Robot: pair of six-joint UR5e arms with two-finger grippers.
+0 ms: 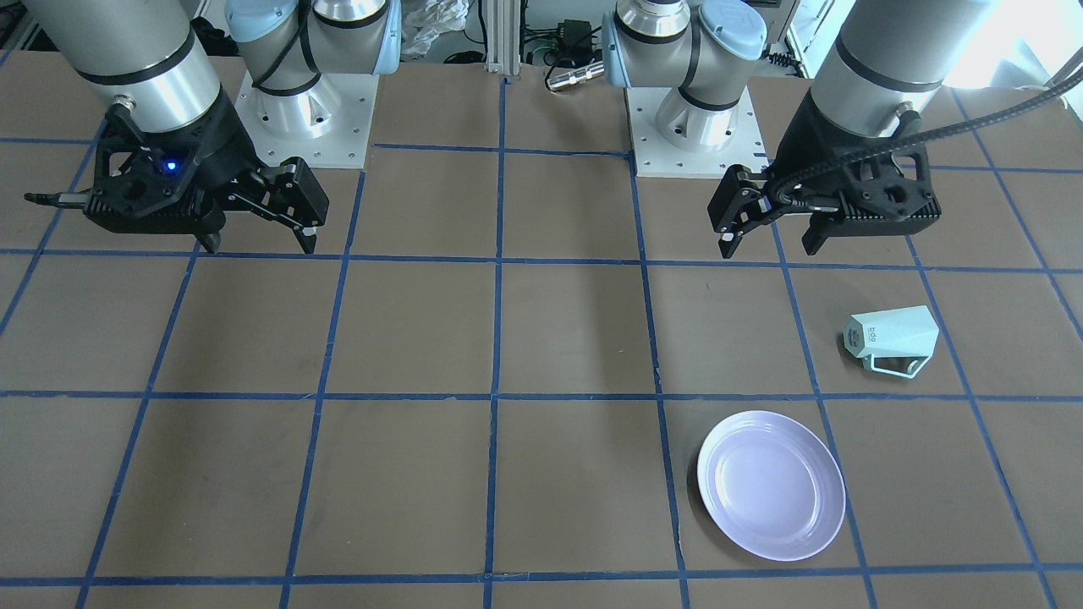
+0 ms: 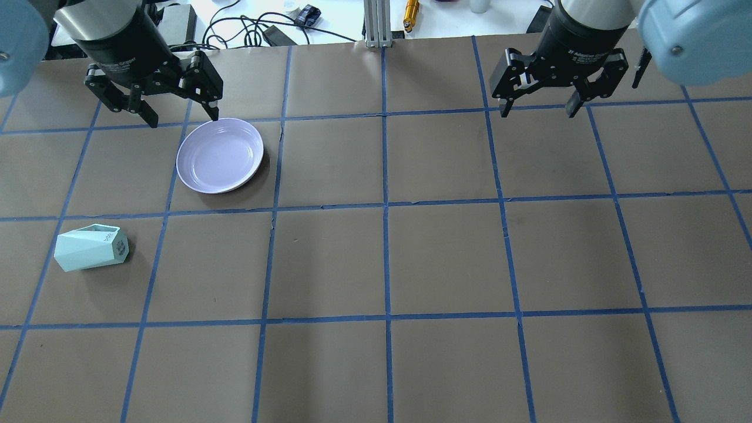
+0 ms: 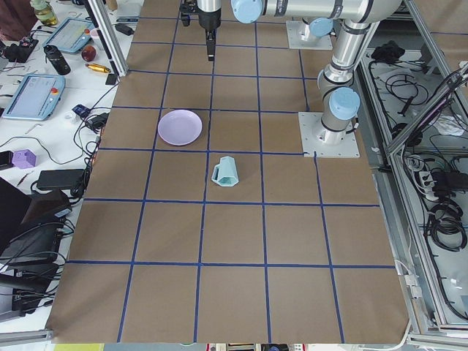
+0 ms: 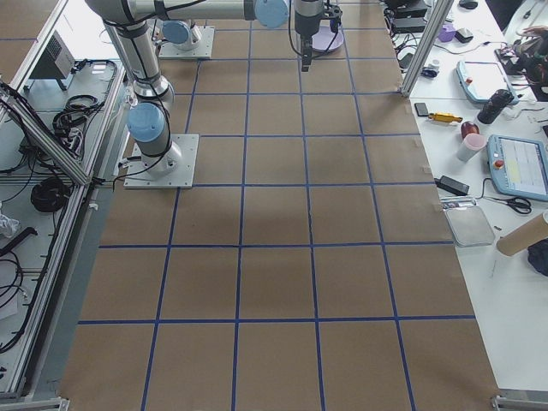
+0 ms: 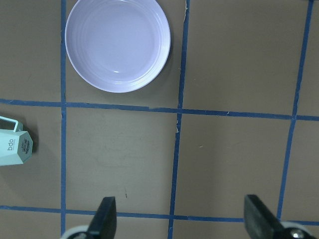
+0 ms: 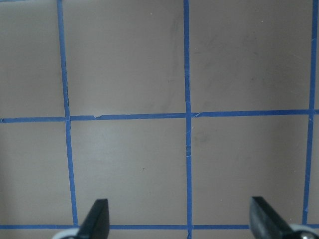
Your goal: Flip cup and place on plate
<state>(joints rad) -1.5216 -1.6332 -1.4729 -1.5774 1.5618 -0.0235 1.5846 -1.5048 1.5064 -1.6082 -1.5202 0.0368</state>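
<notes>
The pale mint-green cup (image 1: 893, 338) lies on its side on the table, its printed base towards the table's middle; it also shows in the overhead view (image 2: 91, 248) and at the left wrist view's left edge (image 5: 12, 147). The lavender plate (image 1: 772, 484) (image 2: 220, 154) (image 5: 117, 45) lies flat and empty, apart from the cup. My left gripper (image 2: 184, 120) (image 1: 770, 250) hangs open and empty above the table, by the plate's far rim in the overhead view. My right gripper (image 2: 537, 112) (image 1: 259, 247) hangs open and empty over bare table on the other side.
The brown table carries a blue tape grid. The two arm bases (image 1: 305, 110) (image 1: 694, 118) stand on the robot's side. An aluminium post (image 2: 376, 23) and cables lie beyond the operators' edge, where a side bench holds tablets (image 3: 35, 95).
</notes>
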